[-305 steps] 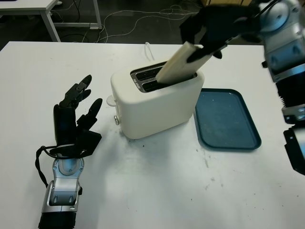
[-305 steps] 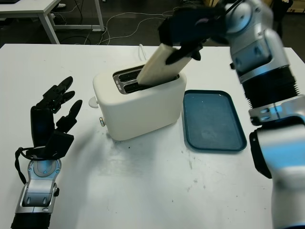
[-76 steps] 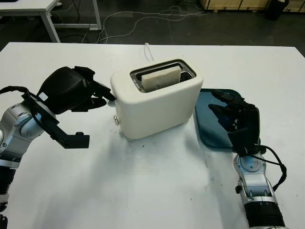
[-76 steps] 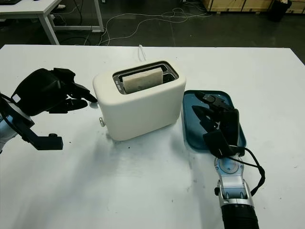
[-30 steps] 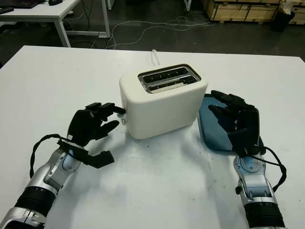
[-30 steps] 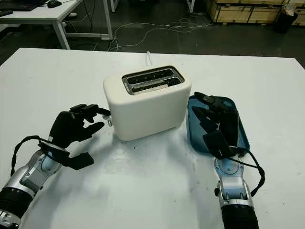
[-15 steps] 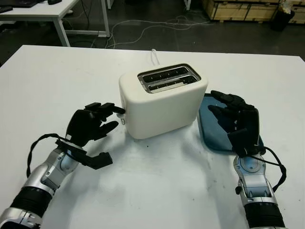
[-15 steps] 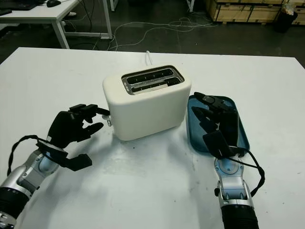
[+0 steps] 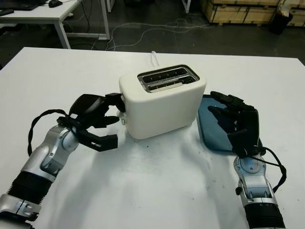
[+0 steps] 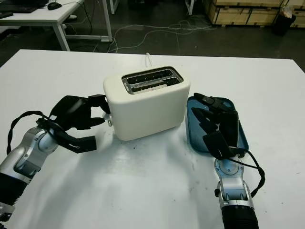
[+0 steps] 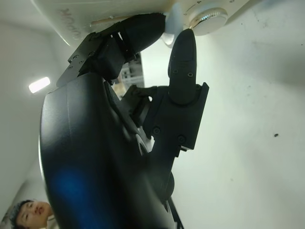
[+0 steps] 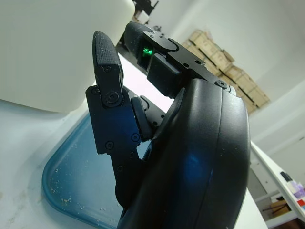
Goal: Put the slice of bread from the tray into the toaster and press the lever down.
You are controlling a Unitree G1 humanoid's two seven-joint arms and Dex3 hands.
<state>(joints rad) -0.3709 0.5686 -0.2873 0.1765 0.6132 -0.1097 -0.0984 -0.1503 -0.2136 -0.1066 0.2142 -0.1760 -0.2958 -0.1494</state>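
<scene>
Toaster [image 9: 164,101]: cream, mid tabletop [image 9: 157,191], two top slots; bread sunk in the nearer slot, its pale top edge just visible. White cord [image 9: 153,55] runs off behind it.

Tray [image 9: 215,130]: blue, flat on the tabletop just beside the toaster's right side, holding only crumbs.

Left hand [image 9: 95,112]: at the toaster's left end, fingers [image 11: 143,31] curled, their tips at the lever [image 11: 170,26] above the round silver knob [image 11: 208,19]; contact cannot be told.

Right hand [image 9: 238,121]: open, raised over the tray's near part, holding nothing, fingers extended.

Background: floor with cables [image 9: 157,24], white desk [image 9: 52,12], wooden crates [image 9: 243,9].
</scene>
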